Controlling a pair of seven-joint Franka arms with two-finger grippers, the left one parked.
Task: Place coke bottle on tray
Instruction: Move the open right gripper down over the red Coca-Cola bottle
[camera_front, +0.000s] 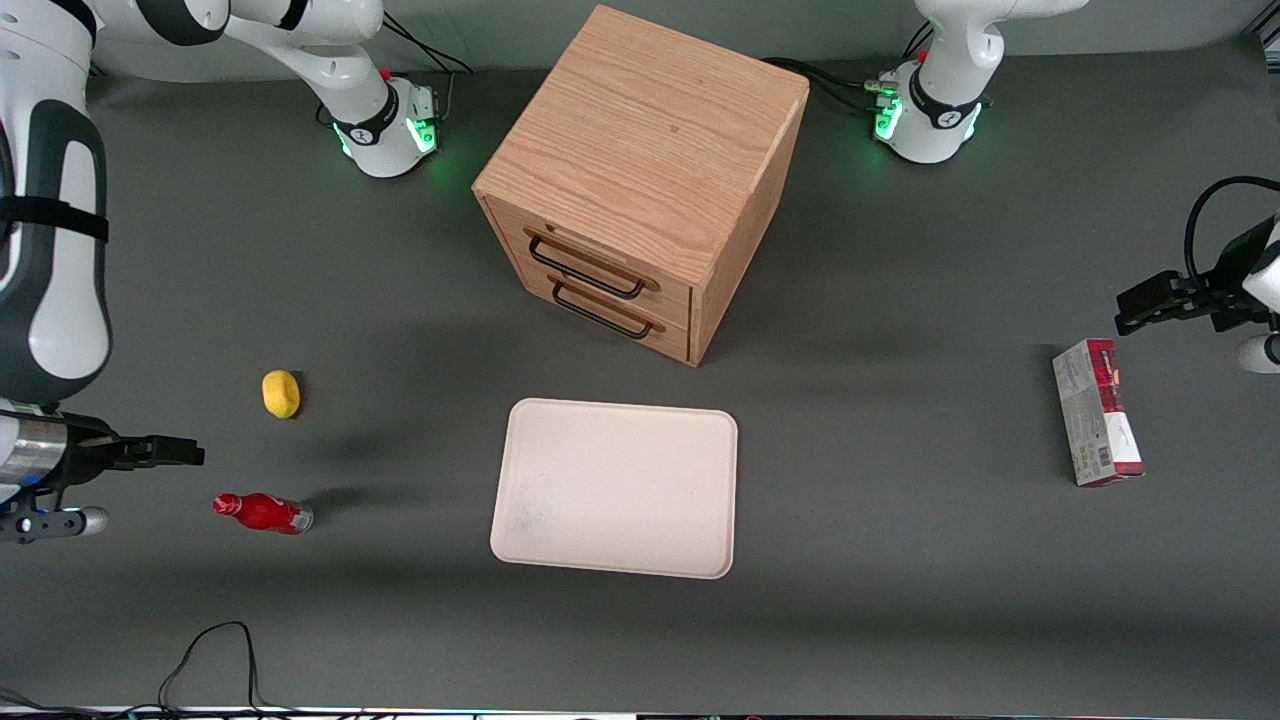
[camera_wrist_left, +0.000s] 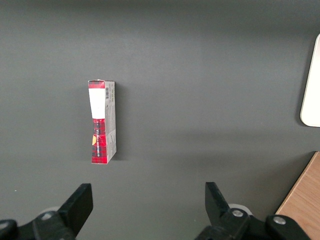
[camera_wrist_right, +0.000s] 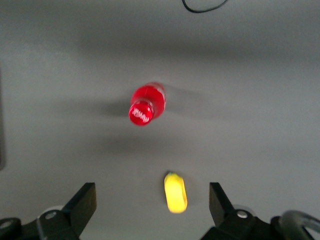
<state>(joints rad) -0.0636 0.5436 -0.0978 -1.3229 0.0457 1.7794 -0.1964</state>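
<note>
Ahead of the spread, empty fingers (camera_wrist_right: 85, 200) of the gripper (camera_wrist_right: 152, 202), coke bottle (camera_wrist_right: 146, 104) on its side on the surface, well apart from the tray (camera_front: 615, 487): approach step, calling for descent and closing around it

Light is even and diffuse, with soft shadows beside the cabinet (camera_front: 640, 180) and bottle (camera_front: 264, 512). Right wrist view is blurred around the gripper (camera_wrist_right: 152, 205), bottle and lemon (camera_wrist_right: 175, 192). Front view is sharp.

Right arm raised above table, tool (camera_front: 185, 452) wide open — holding nothing
</note>
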